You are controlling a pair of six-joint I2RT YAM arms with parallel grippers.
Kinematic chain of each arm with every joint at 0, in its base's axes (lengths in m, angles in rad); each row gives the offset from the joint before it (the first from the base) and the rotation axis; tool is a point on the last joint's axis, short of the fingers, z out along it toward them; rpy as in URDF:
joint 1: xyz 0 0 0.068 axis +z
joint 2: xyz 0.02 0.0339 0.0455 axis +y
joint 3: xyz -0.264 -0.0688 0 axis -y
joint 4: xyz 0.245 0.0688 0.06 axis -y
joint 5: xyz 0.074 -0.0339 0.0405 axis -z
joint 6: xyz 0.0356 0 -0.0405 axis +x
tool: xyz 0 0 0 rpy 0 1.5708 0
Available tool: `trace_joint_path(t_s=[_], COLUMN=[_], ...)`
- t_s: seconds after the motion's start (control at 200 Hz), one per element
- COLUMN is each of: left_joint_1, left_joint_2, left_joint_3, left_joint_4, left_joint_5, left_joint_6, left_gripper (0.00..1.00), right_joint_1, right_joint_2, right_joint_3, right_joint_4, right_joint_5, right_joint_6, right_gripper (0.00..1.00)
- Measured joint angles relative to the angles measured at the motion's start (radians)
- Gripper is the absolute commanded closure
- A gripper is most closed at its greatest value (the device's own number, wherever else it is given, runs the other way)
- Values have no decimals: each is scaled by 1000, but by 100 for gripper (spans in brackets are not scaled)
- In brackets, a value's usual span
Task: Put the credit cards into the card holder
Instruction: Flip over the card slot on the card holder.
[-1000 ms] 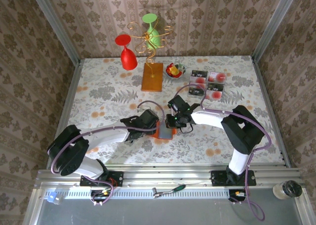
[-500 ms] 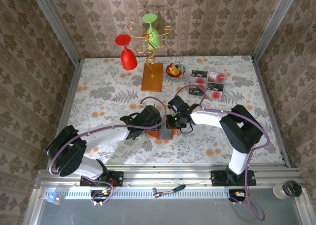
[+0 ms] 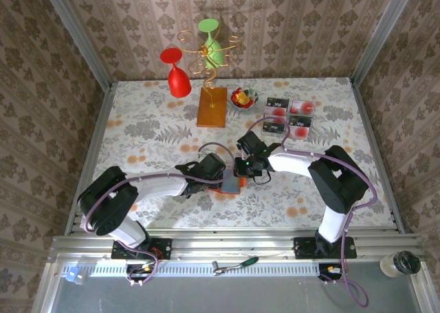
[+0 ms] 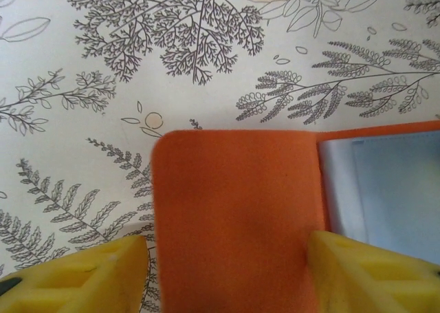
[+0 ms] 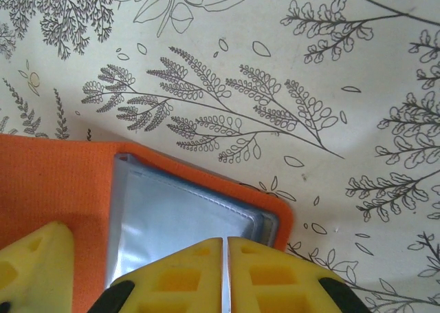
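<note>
Top view, table: you are looking down on a flower-patterned table (image 3: pixel 151 127), with both arms reaching in toward its middle.
Top view, card holder: the card holder (image 3: pixel 232 184) is lying open near the table's middle, closer to the near edge than to the far one.
Top view, credit cards: the credit cards (image 3: pixel 289 116) are lying in a two-by-two block by the far right corner, well apart from the card holder.
Top view, left gripper: your left gripper (image 3: pixel 221 179) is sitting at the card holder's left side; its jaws are too small to read here.
Top view, right gripper: your right gripper (image 3: pixel 240 177) is hanging over the card holder's right side.
Top view, other things: a small bowl (image 3: pixel 243 98) and an orange-brown block (image 3: pixel 212 108) bearing a gold wire stand (image 3: pixel 206 58) are standing left of the cards, toward the far edge.
Left wrist, left gripper: your fingers (image 4: pixel 82 282) are standing wide apart, one at each side of the orange flap (image 4: pixel 234 210); whether they are touching it cannot be told, and you are gripping nothing.
Left wrist, card holder: the flap is lying flat on the table, with the grey-blue panel (image 4: pixel 392 189) just to its right.
Right wrist, right gripper: your fingers (image 5: pixel 275 278) are pressing together with only a hairline between them, over the panel's right part; whether they are pinching it cannot be told.
Right wrist, card holder: the panel is showing a clear pocket inside an orange border.
</note>
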Motion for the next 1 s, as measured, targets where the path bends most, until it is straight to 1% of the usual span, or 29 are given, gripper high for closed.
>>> trace_joint_path(t_s=[0.175, 0.365, 0.665, 1.0], left_joint_1=[0, 0, 0, 0], left_joint_2=[3, -7, -32, -44], left_joint_3=[-35, -87, -139, -144], left_joint_4=[58, 138, 232, 281], left_joint_5=[2, 12, 32, 53], left_joint_6=[15, 32, 46, 65], left_gripper=[27, 24, 22, 20], right_joint_1=[-2, -2, -2, 3], right_joint_2=[0, 3, 19, 37], right_joint_3=[0, 0, 0, 4], right_joint_4=[10, 21, 25, 50], right_joint_5=[-21, -48, -72, -89], right_joint_6=[0, 0, 0, 8], right_gripper=[87, 87, 87, 88])
